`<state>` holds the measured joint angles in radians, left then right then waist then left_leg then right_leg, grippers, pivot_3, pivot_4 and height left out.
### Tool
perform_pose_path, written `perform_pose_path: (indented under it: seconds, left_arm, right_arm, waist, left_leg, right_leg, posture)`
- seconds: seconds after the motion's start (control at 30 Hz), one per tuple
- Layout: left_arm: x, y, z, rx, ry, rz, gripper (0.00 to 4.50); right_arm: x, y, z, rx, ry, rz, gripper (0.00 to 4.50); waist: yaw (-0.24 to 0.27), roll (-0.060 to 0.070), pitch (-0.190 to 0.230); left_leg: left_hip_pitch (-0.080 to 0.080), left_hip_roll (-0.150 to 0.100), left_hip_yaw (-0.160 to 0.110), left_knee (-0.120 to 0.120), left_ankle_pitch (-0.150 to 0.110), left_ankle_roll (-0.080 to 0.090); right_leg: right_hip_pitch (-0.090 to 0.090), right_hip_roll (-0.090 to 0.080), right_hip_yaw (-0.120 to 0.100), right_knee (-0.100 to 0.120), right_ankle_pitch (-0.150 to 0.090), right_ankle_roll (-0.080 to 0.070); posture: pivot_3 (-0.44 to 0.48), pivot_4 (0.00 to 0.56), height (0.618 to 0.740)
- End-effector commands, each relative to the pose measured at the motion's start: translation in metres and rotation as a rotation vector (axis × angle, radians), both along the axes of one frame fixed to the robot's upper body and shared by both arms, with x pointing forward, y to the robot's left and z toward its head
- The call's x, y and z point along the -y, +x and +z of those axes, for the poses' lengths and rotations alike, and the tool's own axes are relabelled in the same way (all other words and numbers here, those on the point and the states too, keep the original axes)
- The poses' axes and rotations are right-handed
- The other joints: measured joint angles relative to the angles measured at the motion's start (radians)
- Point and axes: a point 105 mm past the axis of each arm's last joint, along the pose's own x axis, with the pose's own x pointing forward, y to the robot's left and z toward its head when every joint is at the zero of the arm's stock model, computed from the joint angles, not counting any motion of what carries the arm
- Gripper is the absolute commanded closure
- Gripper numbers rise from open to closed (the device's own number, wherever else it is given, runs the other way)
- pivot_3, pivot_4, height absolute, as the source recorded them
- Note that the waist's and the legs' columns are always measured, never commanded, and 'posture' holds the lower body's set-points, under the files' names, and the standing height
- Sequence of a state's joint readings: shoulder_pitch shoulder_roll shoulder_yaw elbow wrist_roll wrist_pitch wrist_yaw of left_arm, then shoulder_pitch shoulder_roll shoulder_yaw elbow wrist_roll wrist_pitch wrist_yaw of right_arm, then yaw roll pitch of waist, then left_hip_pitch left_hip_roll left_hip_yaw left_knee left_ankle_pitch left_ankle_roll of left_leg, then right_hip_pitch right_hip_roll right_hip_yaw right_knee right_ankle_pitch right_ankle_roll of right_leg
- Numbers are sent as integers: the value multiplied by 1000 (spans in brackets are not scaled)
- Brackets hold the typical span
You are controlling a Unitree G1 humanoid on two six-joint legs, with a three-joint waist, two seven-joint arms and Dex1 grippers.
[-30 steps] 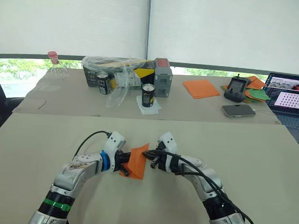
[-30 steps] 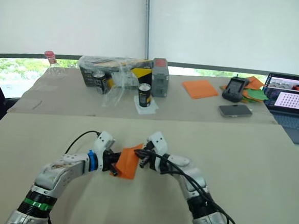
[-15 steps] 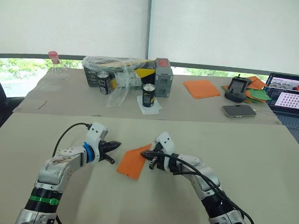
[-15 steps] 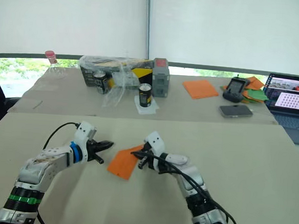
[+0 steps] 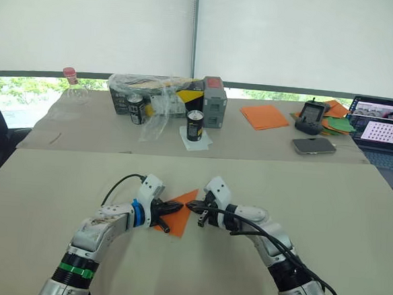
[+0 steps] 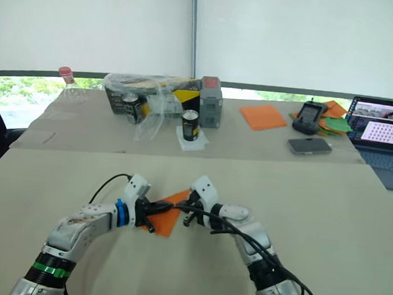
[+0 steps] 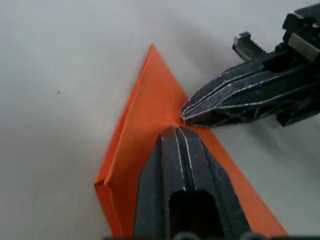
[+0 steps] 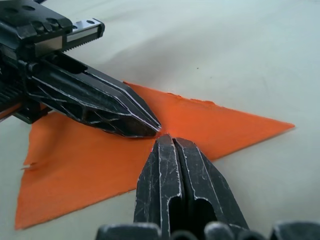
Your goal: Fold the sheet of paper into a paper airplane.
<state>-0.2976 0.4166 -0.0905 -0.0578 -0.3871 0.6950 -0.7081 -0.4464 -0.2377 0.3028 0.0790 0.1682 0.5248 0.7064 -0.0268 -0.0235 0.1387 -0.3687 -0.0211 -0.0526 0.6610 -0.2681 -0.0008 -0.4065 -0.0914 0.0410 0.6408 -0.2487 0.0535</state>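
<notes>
Beige table, folded sheet of paper flat under tips of 2 pressed-together end effectors: left end effector, right end effector

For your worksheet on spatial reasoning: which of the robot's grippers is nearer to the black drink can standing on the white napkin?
Right. The right gripper is just below the can across the table; the left gripper is further to the left. Both press on the orange paper.

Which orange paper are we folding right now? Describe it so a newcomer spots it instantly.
On the near table, find the two tool tips meeting at its middle. The sheet of paper lies flat under them, folded with a pointed corner, unlike the flat orange stack on the far table.
</notes>
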Motion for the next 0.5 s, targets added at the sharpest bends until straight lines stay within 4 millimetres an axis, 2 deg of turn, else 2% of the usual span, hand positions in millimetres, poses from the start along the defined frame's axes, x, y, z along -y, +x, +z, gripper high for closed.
perform_pose_path:
  seconds: [0.03, 0.33, 0.43, 0.5]
  left_arm:
    - [-16, 6, -6, 10, 27, 76, 4481]
    - [-8, 0, -5, 10, -15, 54, 4481]
    - [-9, -3, -8, 5, -12, 56, 4481]
    - [-9, -4, -9, 4, -6, 54, 4481]
  right_arm:
    - [7, -7, -17, -56, -44, -14, 4500]
    - [0, -13, -10, -12, -15, 45, 4500]
    - [1, -11, -10, 3, -21, 40, 4500]
    - [3, -2, -9, 29, -29, 2, 4500]
  waist:
    - [2, 0, 0]
    - [6, 0, 0]
    - [6, 0, 0]
    - [6, 0, 0]
  left_leg:
    - [1, 0, 0, 0, 0, 0]
    - [1, 0, 0, 0, 0, 0]
    - [1, 0, 0, 0, 0, 0]
    - [1, 0, 0, 0, 0, 0]
  right_leg:
    - [1, 0, 0, 0, 0, 0]
    - [1, 0, 0, 0, 0, 0]
    - [1, 0, 0, 0, 0, 0]
    - [1, 0, 0, 0, 0, 0]
  posture:
    - [0, 150, 740]
    - [0, 150, 740]
    - [0, 150, 740]
    - [0, 150, 740]
